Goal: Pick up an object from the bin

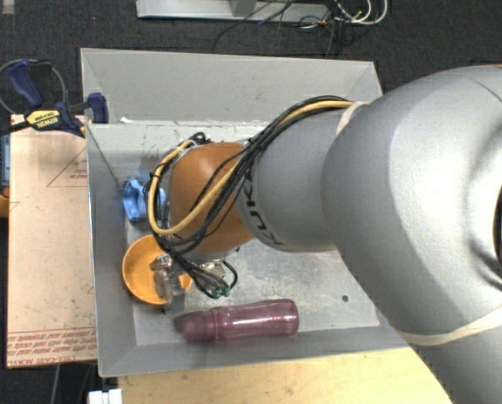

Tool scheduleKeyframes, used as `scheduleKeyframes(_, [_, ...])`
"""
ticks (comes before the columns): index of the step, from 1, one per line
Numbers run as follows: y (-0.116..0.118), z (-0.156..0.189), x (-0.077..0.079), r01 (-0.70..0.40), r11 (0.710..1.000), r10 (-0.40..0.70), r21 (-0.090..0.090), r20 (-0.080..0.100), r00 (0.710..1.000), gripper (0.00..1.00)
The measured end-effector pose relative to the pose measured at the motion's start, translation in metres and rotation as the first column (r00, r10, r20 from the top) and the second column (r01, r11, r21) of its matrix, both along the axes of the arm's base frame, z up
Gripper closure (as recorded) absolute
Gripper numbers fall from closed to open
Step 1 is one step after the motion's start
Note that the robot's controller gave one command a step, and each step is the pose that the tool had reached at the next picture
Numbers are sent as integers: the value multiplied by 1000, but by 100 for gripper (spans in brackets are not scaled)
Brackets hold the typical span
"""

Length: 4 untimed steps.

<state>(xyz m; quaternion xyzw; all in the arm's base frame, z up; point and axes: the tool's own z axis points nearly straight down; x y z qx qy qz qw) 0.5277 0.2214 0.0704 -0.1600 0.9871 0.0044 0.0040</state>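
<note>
We see the arm's point(318, 183) jaws down at the rim of an orange bowl point(138, 269), a maroon cylinder point(238, 321) just beside them; nothing looks lifted yet, and we cannot tell their opening.

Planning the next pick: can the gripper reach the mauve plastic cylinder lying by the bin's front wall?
Probably yes: the mauve plastic cylinder lies uncovered on its side, and the gripper hangs near its left end, over the edge of the round orange bowl.
</note>
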Motion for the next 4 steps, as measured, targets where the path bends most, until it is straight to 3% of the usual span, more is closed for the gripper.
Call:
scheduleKeyframes(1, [-5,4,-8,-1,1000,1,2,0,1000,100])
scheduleKeyframes(4, [-5,4,-8,0,1000,0,2,0,1000,100])
